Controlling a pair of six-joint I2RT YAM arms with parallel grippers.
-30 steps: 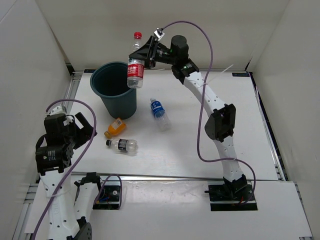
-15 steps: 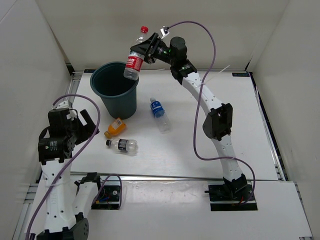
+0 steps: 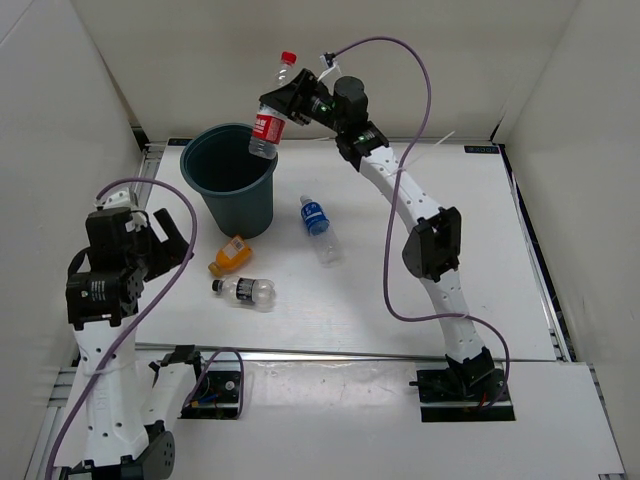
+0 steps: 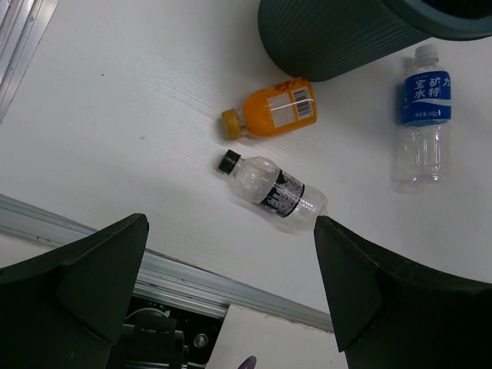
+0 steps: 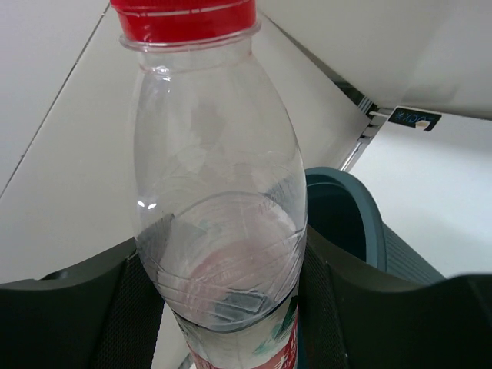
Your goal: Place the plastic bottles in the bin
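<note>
My right gripper (image 3: 276,108) is shut on the clear bottle with red cap and label (image 3: 268,118), holding it tilted over the far right rim of the dark teal bin (image 3: 228,190). In the right wrist view the bottle (image 5: 215,192) fills the frame, with the bin (image 5: 346,215) behind it. The blue-labelled bottle (image 3: 318,226), the short orange bottle (image 3: 229,254) and the black-capped bottle (image 3: 247,290) lie on the table right of and in front of the bin. My left gripper (image 3: 170,245) is open and empty above the table's left side. Its wrist view shows the orange (image 4: 270,111), black-capped (image 4: 274,191) and blue (image 4: 421,115) bottles.
A white table (image 3: 400,300) with white walls on three sides. A metal rail (image 4: 192,280) runs along the near edge. The bin wall (image 4: 330,38) stands at the top of the left wrist view.
My right gripper has tilted the red-capped bottle and carried it slightly toward the far wall, over the bin's rim. My left arm has shifted a little left and up.
</note>
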